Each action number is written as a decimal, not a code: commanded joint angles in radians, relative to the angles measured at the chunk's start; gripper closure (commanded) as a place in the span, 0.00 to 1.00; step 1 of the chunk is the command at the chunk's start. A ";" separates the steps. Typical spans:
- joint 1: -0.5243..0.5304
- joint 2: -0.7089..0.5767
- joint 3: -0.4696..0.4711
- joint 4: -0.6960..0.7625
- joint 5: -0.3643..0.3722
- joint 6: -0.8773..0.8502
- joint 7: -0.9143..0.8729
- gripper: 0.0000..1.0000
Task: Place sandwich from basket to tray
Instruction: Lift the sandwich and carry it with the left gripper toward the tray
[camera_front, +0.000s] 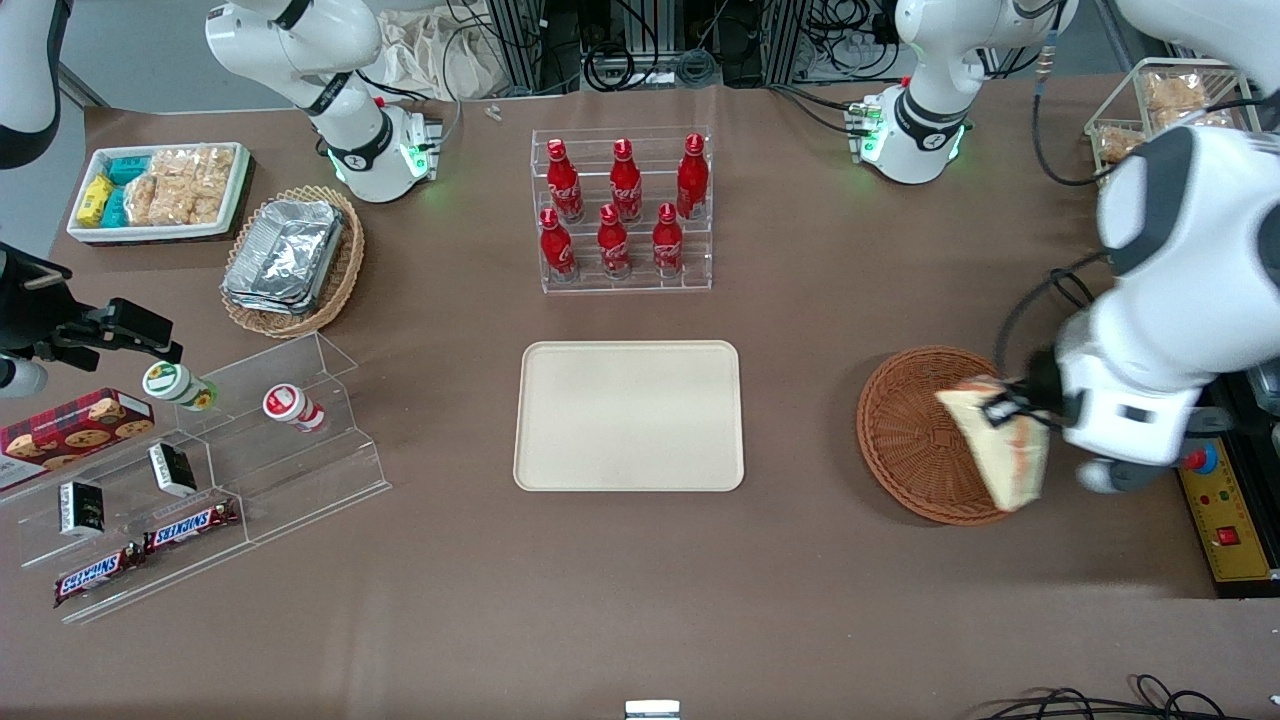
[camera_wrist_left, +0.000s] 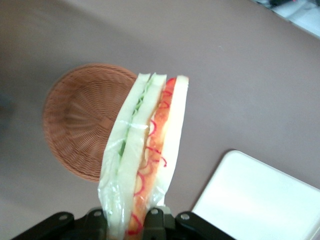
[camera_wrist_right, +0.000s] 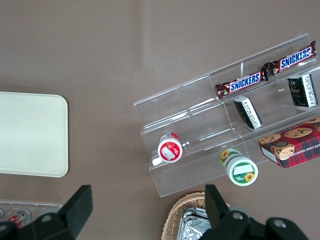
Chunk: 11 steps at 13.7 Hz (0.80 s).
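My left gripper is shut on the sandwich, a plastic-wrapped wedge of white bread with red-orange and green filling. It holds the sandwich in the air above the round reddish-brown basket, over the basket's edge toward the working arm's end. In the left wrist view the sandwich sticks out from between the fingers, with the empty basket below it and a corner of the tray beside it. The cream-beige tray lies bare at the table's middle, well away from the gripper.
A clear rack of several red bottles stands farther from the front camera than the tray. A tan oval basket of foil containers, a white bin of snacks and a clear stepped snack display lie toward the parked arm's end. A yellow control box sits beside the basket.
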 joint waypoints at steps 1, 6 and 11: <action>-0.098 0.090 -0.021 0.034 0.018 0.040 -0.050 1.00; -0.304 0.248 -0.021 -0.009 0.095 0.201 -0.117 1.00; -0.378 0.362 -0.021 -0.056 0.097 0.312 -0.104 1.00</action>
